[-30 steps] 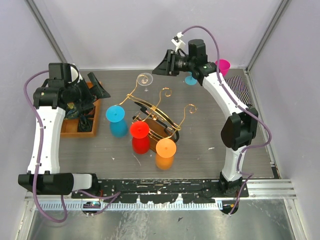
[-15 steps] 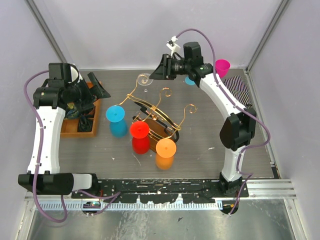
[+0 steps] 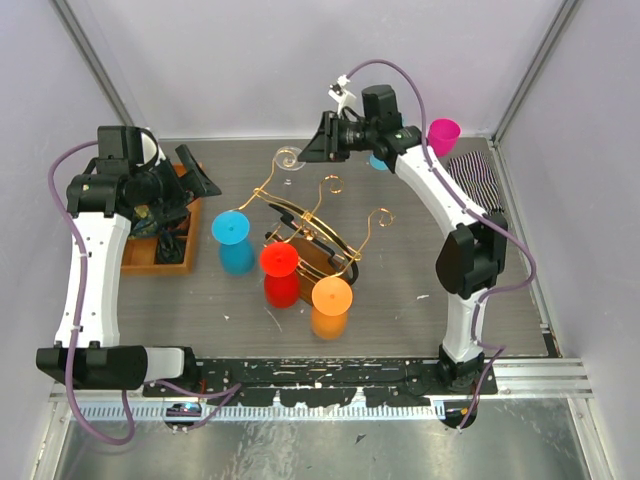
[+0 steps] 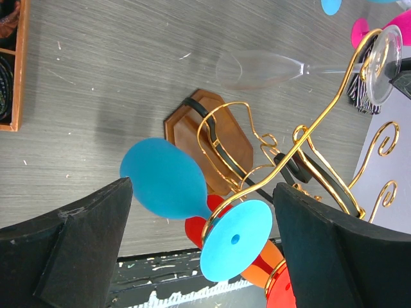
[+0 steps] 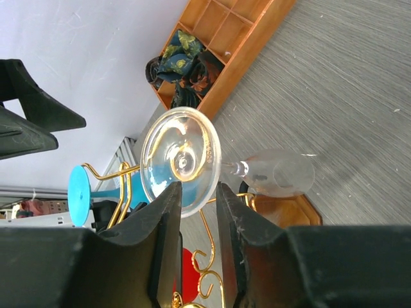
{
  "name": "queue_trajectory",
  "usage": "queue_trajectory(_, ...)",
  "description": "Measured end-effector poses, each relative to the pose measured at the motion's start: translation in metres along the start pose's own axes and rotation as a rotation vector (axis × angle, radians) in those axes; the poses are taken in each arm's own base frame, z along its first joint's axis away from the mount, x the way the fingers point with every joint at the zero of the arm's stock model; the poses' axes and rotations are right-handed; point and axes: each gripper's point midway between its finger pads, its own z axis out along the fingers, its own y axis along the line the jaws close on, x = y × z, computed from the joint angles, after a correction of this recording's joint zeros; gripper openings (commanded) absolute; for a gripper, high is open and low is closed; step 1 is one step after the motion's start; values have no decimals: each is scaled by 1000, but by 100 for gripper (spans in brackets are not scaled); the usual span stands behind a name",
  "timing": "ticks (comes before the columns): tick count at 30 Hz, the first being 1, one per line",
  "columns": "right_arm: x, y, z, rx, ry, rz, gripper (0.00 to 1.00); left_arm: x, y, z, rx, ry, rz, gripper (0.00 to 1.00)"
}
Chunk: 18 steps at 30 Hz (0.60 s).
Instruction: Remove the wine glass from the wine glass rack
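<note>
The clear wine glass [image 5: 181,160] hangs by its foot from a far scroll of the wine glass rack [image 3: 310,225]. The right gripper [image 5: 196,187] is at that foot with its jaws narrow; I cannot tell whether they grip it. Blue [image 3: 232,228], red [image 3: 278,260] and orange [image 3: 331,294] glasses crowd the near arms. The left gripper [image 4: 202,189] gapes wide, holding nothing, beside the compartment tray [image 3: 160,262].

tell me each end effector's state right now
left end effector: open, holding nothing
right end effector: jaws close together at the foot of the clear wine glass, grip cannot be told
</note>
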Motion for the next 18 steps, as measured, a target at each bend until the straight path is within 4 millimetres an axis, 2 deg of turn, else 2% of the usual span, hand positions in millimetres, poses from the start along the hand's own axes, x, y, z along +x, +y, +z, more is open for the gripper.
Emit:
queue_trajectory(5, -1, 5, 6, -26, 9, -4, 31, 0, 0, 0, 0, 1, 0, 98)
queue_trajectory(12, 0, 8, 10, -62, 23, 24, 3, 0, 0, 1, -1, 2, 0, 98)
queue_trajectory(18, -1, 14, 9, -84, 29, 55, 1, 0, 1, 1, -2, 3, 3, 98)
